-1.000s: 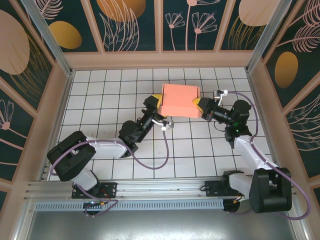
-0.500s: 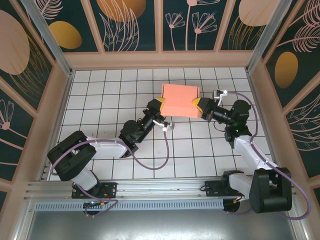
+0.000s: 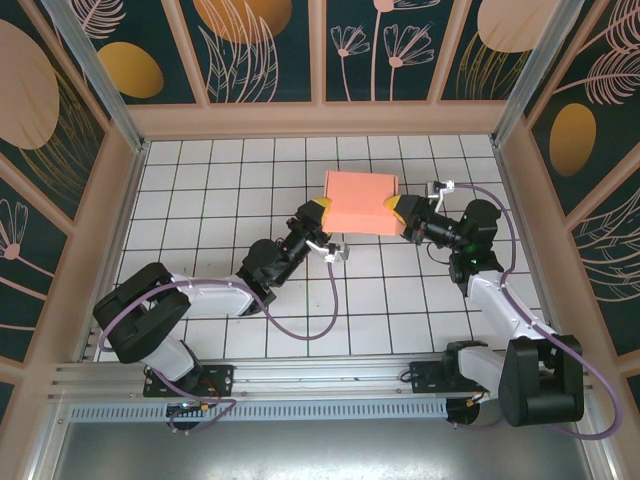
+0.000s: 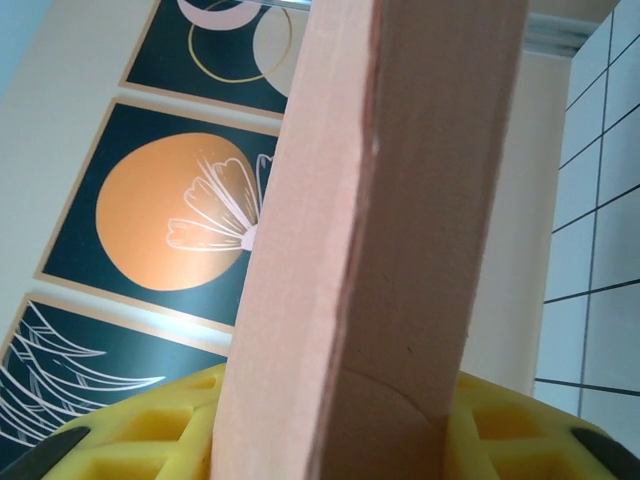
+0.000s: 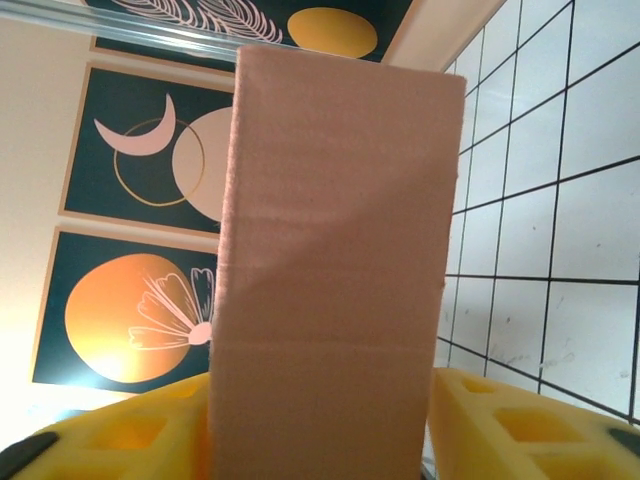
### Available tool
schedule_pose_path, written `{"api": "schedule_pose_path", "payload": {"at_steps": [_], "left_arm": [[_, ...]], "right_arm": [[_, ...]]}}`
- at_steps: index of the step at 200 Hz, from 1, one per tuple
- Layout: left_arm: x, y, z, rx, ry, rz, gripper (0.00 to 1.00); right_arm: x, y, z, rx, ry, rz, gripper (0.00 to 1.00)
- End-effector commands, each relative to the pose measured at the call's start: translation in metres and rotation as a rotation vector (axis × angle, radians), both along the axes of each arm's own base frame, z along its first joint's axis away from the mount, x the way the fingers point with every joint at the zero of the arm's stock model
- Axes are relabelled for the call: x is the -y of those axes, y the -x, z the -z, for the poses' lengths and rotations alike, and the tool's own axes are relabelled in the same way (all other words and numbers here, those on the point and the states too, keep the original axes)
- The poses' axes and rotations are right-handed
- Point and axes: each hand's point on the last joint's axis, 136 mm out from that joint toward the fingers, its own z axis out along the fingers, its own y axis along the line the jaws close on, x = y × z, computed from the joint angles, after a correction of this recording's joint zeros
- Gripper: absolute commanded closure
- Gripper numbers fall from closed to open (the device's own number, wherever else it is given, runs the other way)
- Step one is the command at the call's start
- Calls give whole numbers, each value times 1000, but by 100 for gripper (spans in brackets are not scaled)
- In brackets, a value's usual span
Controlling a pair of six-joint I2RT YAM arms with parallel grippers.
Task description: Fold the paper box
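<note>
The salmon-pink paper box (image 3: pixel 360 203) is a small flat rectangular box held above the tiled floor between the two arms. My left gripper (image 3: pixel 318 210) is shut on its left edge. In the left wrist view the box (image 4: pixel 380 200) stands edge-on, pressed between the yellow fingers (image 4: pixel 150 430). My right gripper (image 3: pixel 400 208) is at the box's right edge. In the right wrist view the box (image 5: pixel 330 250) fills the space between the yellow fingers (image 5: pixel 500 420), with a thin gap on the right side, so these jaws stand slightly open around it.
The white tiled floor (image 3: pixel 220 180) is enclosed by patterned walls (image 3: pixel 320 50) on three sides. A metal rail (image 3: pixel 300 385) runs along the near edge by the arm bases. Purple cables (image 3: pixel 320 320) loop over the tiles beside each arm.
My left gripper has closed onto the box's left edge. My right gripper has loosened its hold on the right edge. The box has barely moved.
</note>
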Motion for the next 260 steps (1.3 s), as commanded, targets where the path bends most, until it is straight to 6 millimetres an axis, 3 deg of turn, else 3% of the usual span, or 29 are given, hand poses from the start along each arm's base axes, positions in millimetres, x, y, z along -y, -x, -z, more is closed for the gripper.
{"api": "schedule_pose_path", "payload": {"at_steps": [1,40,67,129,168,204,260], "left_arm": [[-1,4,-27,-49,125,30,68],[-1,-1,-4,-166,92,14,69],[-2,-1,8,-250,106,15,69],[-11,-4,58,-588,133,-58,67],[-24,7,93,-815,147,-117,68],[-30,26,112,-1015,177,-130,70],[-40,54,130,-1263,144,-173,69]], "right_arm": [[0,-1,-11,69,16,13,41],[6,-4,-15,105,35,47,25],[25,-12,-9,104,91,137,19],[86,-14,10,126,317,394,20],[102,-7,16,217,577,444,21],[97,-1,10,335,683,404,20],[52,15,8,590,915,221,20]]}}
